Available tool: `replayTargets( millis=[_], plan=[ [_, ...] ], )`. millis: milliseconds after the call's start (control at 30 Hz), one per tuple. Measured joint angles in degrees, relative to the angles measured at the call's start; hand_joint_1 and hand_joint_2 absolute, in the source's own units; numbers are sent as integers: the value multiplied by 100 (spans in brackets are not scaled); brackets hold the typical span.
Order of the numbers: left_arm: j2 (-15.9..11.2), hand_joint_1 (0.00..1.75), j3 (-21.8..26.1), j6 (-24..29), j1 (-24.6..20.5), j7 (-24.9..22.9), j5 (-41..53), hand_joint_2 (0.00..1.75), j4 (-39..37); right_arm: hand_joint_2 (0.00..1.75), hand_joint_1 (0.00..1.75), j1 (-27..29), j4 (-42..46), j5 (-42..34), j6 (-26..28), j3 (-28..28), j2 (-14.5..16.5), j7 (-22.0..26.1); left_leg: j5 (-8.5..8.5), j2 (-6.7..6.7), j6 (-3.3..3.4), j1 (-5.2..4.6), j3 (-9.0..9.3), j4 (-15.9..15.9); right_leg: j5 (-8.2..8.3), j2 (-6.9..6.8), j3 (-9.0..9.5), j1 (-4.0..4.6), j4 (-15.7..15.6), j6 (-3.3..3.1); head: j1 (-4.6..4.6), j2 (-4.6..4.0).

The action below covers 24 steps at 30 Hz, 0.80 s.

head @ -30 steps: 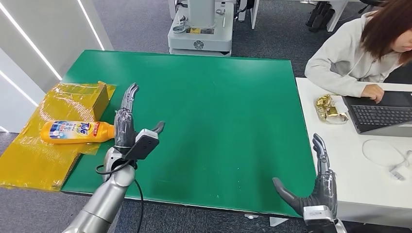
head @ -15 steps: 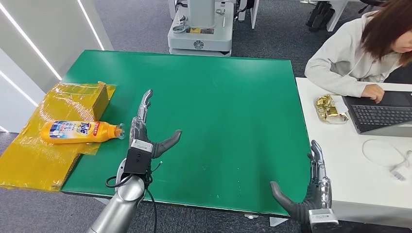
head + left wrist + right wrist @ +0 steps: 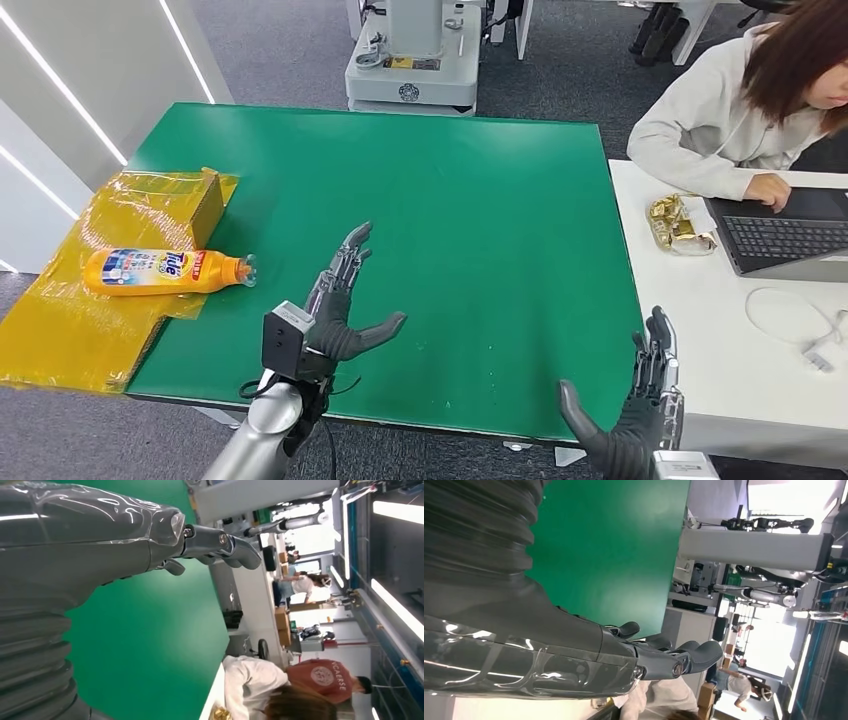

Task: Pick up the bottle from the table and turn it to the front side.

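Orange bottle [image 3: 165, 271] lies on its side, well left of the left hand's [image 3: 338, 312] spread, empty fingers [image 3: 350, 252].

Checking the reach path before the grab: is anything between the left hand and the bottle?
Nothing visible. The left hand hangs open over bare green table, and the bottle lies on its side on yellow wrap off toward the table's left edge, cap pointing toward the hand, with only open table between them.
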<state>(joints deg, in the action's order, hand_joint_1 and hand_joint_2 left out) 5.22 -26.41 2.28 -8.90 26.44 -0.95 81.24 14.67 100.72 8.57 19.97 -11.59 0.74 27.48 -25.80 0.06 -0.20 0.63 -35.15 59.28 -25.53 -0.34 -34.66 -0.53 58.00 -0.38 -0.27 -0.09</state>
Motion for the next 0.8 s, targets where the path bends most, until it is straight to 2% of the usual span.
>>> replayTargets(
  millis=[300,800],
  plan=[
    [34,0,-58,-180,111,-120,45,175,11,175,0,-1,36,167,-173,-82,230,-67,0,0,0,0,1,0,0,-1,1,0,0,0,0,0],
    [26,0,111,-313,113,-135,-448,175,47,175,0,46,168,331,-309,-23,323,-94,0,-1,0,0,1,0,0,-1,1,0,0,0,0,0]
  ],
)
